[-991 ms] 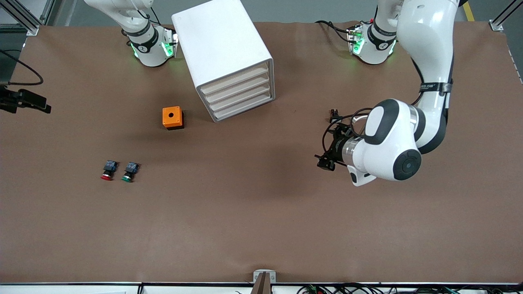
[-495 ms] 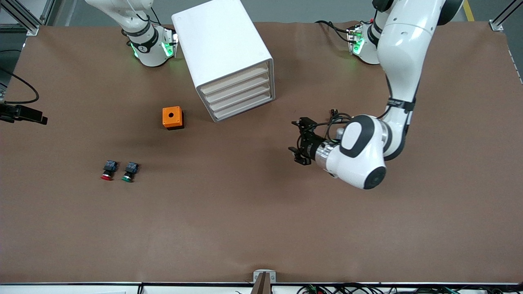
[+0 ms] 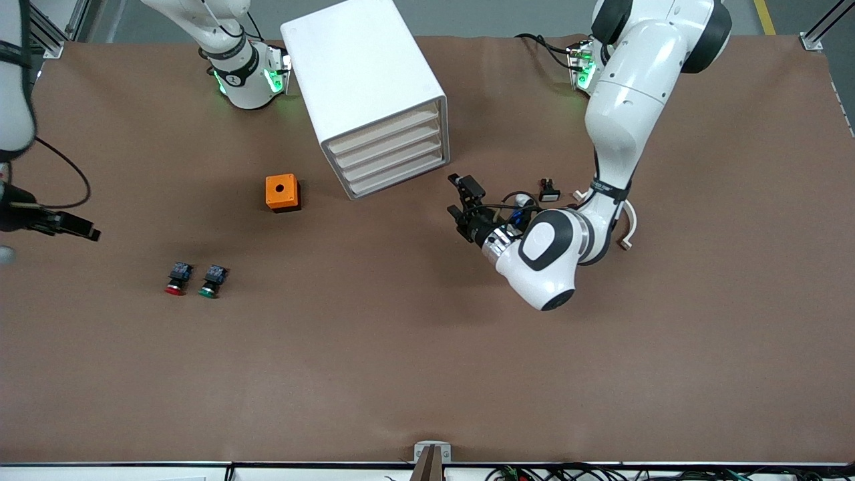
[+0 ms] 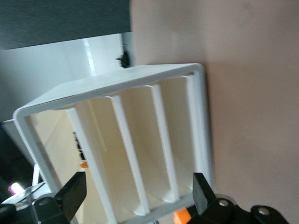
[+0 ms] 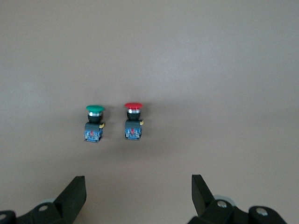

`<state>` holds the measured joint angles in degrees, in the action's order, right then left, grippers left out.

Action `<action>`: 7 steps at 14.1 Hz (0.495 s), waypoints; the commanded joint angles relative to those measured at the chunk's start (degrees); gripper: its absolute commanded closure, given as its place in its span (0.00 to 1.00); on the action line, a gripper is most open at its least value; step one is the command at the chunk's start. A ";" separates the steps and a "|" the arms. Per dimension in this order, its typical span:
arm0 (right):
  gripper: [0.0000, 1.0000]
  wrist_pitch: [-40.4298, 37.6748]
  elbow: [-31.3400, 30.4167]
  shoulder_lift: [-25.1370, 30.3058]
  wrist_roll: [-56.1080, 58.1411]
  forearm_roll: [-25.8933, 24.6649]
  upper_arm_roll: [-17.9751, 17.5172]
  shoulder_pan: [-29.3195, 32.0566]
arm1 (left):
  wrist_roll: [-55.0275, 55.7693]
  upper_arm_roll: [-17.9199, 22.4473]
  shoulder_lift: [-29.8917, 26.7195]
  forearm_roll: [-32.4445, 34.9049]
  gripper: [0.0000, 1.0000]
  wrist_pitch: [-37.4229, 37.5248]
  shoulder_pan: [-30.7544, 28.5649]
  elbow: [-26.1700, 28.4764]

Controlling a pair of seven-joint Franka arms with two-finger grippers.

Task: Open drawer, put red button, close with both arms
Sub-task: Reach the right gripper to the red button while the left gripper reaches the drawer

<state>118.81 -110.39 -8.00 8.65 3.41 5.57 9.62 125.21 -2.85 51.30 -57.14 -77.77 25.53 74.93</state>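
The white cabinet [image 3: 364,80] stands near the robots' bases, and all four of its drawers are shut. The drawer [image 3: 385,131] is the uppermost one; it also shows in the left wrist view [image 4: 51,144]. My left gripper [image 3: 461,199] is open and empty, well above the table in front of the cabinet; its open fingers frame the drawer fronts in its wrist view [image 4: 135,196]. The red button [image 3: 175,279] lies on the table beside a green button [image 3: 210,280]. My right gripper [image 3: 80,229] is open and empty above the table beside them; its wrist view [image 5: 138,193] shows the red button [image 5: 133,122].
An orange box [image 3: 282,192] with a round hole sits between the cabinet and the buttons. A small black part [image 3: 549,190] and a white hook [image 3: 624,230] lie by the left arm. The green button [image 5: 95,123] also shows in the right wrist view.
My left gripper has swung across the table to the front of the cabinet. My right gripper has moved nearer to the two buttons. Nothing on the table has moved.
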 commanded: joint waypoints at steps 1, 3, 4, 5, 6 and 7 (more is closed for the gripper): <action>0.00 12.45 -9.21 1.06 -0.48 -0.16 -0.12 -1.88 | 3.46 -1.28 1.17 -1.22 0.00 2.79 0.92 -1.45; 0.00 17.92 -10.90 -1.92 -3.45 -0.51 -0.12 -3.03 | 3.55 -1.28 1.61 -1.66 0.16 2.80 2.15 -1.36; 0.00 19.86 -10.90 -3.84 -5.38 -1.03 -0.03 -3.90 | 3.64 -1.28 1.87 -1.58 0.21 2.80 2.33 -1.36; 0.00 22.40 -10.90 -6.13 -6.36 -2.43 -0.03 -4.17 | 3.73 -1.28 2.05 -1.75 0.27 2.71 2.86 -1.36; 0.00 24.78 -10.99 -7.71 -7.94 -2.71 -0.12 -4.26 | 3.64 -1.28 2.31 -2.53 0.28 2.71 3.38 -1.27; 0.00 26.02 -10.99 -9.30 -9.69 -2.79 -0.12 -4.44 | 3.73 -1.20 2.58 -3.32 0.28 2.71 4.09 -1.27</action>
<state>142.04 -121.68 -14.28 2.58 1.88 5.35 5.59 127.81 -4.29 52.66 -58.36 -76.08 28.54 74.94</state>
